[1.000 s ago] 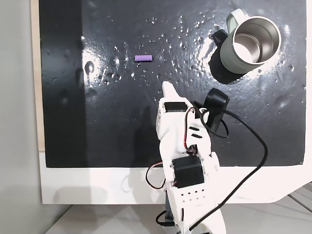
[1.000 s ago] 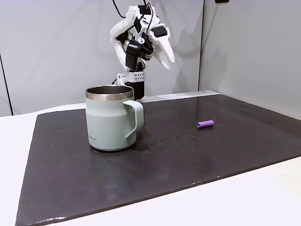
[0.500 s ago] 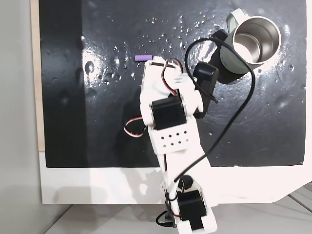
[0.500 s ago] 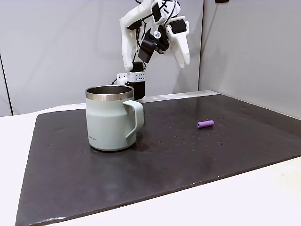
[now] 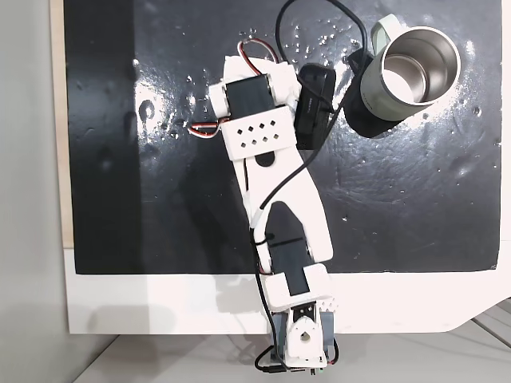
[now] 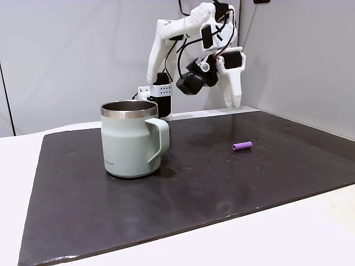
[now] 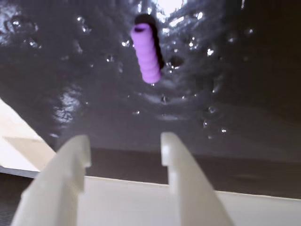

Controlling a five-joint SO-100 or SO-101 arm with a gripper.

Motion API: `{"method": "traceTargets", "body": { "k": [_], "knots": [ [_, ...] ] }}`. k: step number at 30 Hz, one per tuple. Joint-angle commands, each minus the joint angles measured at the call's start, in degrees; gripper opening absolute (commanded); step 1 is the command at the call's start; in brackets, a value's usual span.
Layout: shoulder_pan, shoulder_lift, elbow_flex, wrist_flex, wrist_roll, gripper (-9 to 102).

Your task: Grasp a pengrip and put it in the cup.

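Tool [image 7: 124, 150] agape above pengrip [image 7: 145, 53] — cup [image 6: 132, 138] apparently apart.

Bare black mat [image 6: 222, 183] lies all round the pengrip [image 6: 242, 146], with open air between it and the gripper [image 6: 236, 102] hanging above. The cup [image 6: 130, 138] stands well apart, nowhere near that drop. Its steel mouth gapes unobstructed from above.
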Motion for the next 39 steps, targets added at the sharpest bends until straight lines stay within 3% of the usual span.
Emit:
{"method": "traceTargets", "body": {
  "k": [1, 20, 39],
  "knots": [
    [-1.58, -3.25, -7.21, 0.7, -1.23, 15],
    [-2.2, -22.94, -20.04, 2.11, -3.6, 16],
    [-1.49, -29.62, -23.64, 0.0, -5.54, 15]
  ]
}}
